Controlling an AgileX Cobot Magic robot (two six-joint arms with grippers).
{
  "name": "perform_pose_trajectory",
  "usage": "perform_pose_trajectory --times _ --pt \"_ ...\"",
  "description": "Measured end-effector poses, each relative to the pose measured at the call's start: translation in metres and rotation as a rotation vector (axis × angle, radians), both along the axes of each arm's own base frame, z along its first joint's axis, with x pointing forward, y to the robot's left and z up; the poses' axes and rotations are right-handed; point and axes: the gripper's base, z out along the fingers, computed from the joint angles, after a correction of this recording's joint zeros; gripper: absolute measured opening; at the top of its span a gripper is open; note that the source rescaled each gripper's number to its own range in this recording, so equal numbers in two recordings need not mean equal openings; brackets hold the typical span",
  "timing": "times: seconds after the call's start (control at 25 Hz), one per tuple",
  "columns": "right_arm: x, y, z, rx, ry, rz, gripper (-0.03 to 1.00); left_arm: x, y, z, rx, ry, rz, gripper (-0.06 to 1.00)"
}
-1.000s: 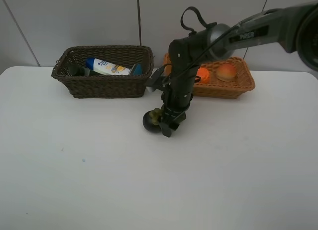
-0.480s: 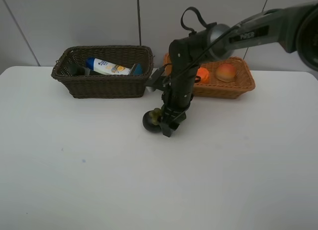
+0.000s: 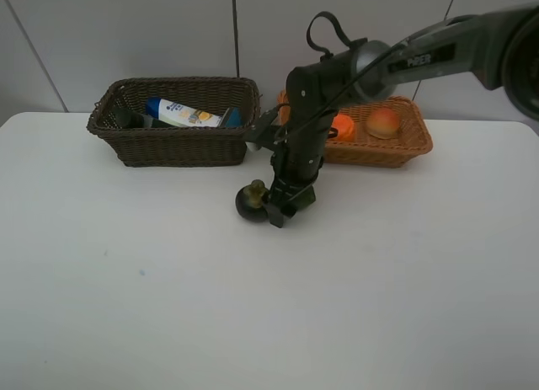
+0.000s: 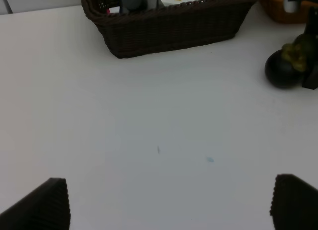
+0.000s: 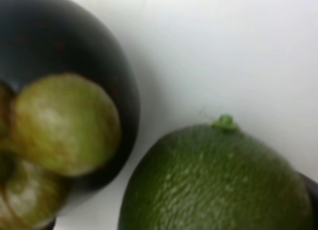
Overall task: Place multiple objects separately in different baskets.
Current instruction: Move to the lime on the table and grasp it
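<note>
My right gripper (image 3: 282,205) reaches down to the table in front of the gap between the baskets. In the right wrist view it holds the green citrus (image 5: 218,183), with the dark purple mangosteen (image 5: 59,115) touching it. The mangosteen (image 3: 250,202) lies on the table just left of the gripper; it also shows in the left wrist view (image 4: 283,68). The dark brown basket (image 3: 168,146) holds the white blue-capped bottle (image 3: 187,114) and dark items. The orange-tan basket (image 3: 396,150) holds the orange (image 3: 344,126) and the peach (image 3: 383,122). My left gripper (image 4: 174,205) is open and empty over bare table.
The white table (image 3: 253,306) stretches wide in front of the baskets. A tiled wall (image 3: 168,28) stands right behind them. The right arm (image 3: 320,95) crosses over the left end of the orange-tan basket.
The right gripper has shifted slightly left. The mangosteen has rolled a little to the left, its green calyx now on top.
</note>
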Motion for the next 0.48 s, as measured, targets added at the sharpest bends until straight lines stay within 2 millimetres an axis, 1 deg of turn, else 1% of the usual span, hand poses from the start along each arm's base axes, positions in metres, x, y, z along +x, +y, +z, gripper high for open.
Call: perform_pose_trajectory --times 0.4,0.48 --pt "0.0003 0.0011 -0.0005 0.015 -0.001 -0.028 1.00 0.0000 0.0000 0.0000 0.000 0.000 0.000 0.99" --pt "0.0004 0.0009 -0.0005 0.012 -0.002 -0.027 0.97 0.0000 0.0000 0.0000 0.000 0.000 0.000 0.99"
